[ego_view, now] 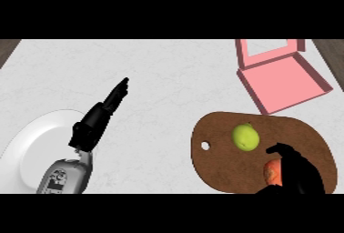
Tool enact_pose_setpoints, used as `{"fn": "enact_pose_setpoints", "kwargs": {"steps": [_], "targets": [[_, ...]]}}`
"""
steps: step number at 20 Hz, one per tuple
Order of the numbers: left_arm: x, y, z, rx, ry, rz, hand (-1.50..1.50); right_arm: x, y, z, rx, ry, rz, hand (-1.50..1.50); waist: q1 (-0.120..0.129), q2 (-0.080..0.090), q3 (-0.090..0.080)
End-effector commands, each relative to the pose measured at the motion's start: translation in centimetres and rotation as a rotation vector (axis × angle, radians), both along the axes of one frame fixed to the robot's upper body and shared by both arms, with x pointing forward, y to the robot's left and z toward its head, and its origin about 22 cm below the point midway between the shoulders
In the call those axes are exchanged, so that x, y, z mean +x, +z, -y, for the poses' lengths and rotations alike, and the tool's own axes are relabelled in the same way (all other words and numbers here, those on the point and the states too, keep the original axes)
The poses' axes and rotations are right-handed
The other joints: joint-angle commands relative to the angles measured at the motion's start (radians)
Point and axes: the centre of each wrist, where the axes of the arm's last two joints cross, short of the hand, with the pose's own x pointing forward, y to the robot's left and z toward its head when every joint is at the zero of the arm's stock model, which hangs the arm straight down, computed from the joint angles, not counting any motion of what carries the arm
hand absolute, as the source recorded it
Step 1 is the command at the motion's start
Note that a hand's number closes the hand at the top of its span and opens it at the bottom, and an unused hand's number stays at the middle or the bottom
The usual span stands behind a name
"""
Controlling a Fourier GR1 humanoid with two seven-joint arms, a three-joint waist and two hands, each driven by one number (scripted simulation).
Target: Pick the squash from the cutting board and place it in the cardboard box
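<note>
An orange squash (271,172) lies at the near right of the brown cutting board (222,159), half hidden by my right hand (301,170). That hand comes in from the lower edge and curls over the squash's far and right sides. The box (285,82) is pink, stands open at the far right of the counter, and has nothing in it. My left hand (101,119) hovers left of centre, open with its fingers straight and pointing away from me, holding nothing.
A yellow-green lemon (246,136) sits on the board just beyond the squash. A white plate (37,143) lies at the near left, partly under my left forearm. Wood strips edge the counter's far corners.
</note>
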Motion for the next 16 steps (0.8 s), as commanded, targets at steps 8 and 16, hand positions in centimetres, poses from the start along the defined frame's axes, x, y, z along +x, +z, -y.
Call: {"fn": "enact_pose_setpoints", "kwargs": {"steps": [8, 16], "targets": [[-0.2, -0.4, 0.5, -0.003, -0.045, 0.001, 0.00, 0.0, 2.6, 2.5, -0.080, 0.927, 0.018, 1.50, 0.043, 0.014, 0.019], [-0.5, 0.8, -0.5, -0.006, 0.022, 0.002, 0.00, 3.0, 6.7, 12.3, -0.195, 1.095, 0.348, 1.50, 0.001, 0.007, 0.016]]}}
